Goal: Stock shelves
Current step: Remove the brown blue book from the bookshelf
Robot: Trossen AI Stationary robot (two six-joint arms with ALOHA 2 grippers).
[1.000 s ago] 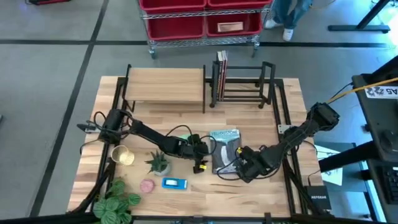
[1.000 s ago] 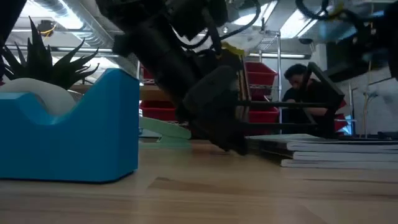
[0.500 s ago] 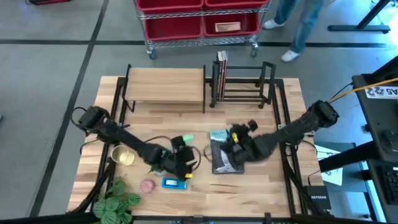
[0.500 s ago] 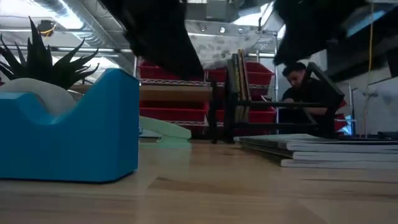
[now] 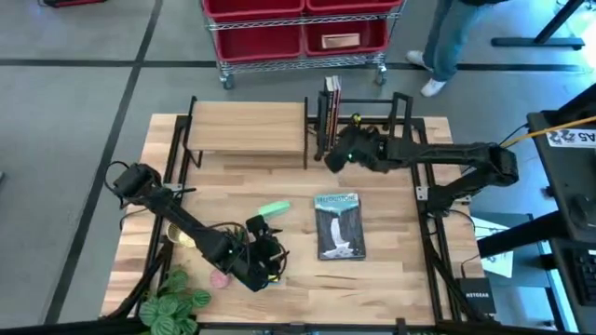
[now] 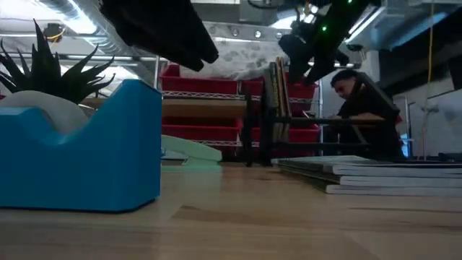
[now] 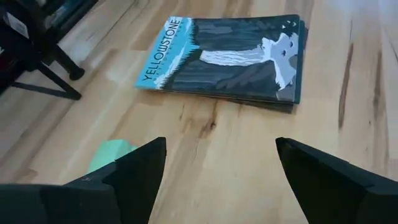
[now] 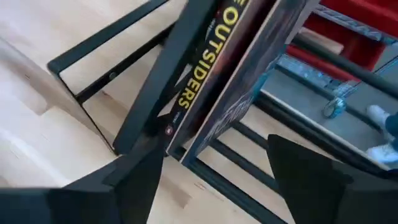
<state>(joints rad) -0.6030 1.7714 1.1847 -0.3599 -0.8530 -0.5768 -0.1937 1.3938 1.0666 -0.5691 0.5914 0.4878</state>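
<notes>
The wood-topped shelf [image 5: 247, 128] stands at the table's far side, with the black book rack [image 5: 363, 126] to its right. A few books [image 5: 331, 93] stand upright at the rack's left end; one spine reads "Outsiders" [image 8: 208, 68]. A stack of books topped by a Yellowstone cover [image 5: 337, 225] lies flat mid-table. My right gripper [image 5: 341, 154] hovers open at the rack's near left corner, facing the standing books [image 8: 249, 68]. My left gripper [image 5: 267, 263] hangs open over the near-left table, above the blue tape dispenser [image 6: 79, 152], with nothing between its fingers [image 7: 143, 168].
A green object [image 5: 272, 211] lies left of the book stack. A spiky potted plant [image 6: 50, 68], a pink object [image 5: 219, 278] and a leafy plant [image 5: 177, 300] sit near the front left. A cart with red bins [image 5: 303, 33] and a person [image 5: 447, 37] are beyond the table.
My right gripper has risen from beside the book stack and travelled toward the table's far edge, to the book rack. My left gripper has lifted and drawn back toward the near left, over the tape dispenser. The book stack lies where it was.
</notes>
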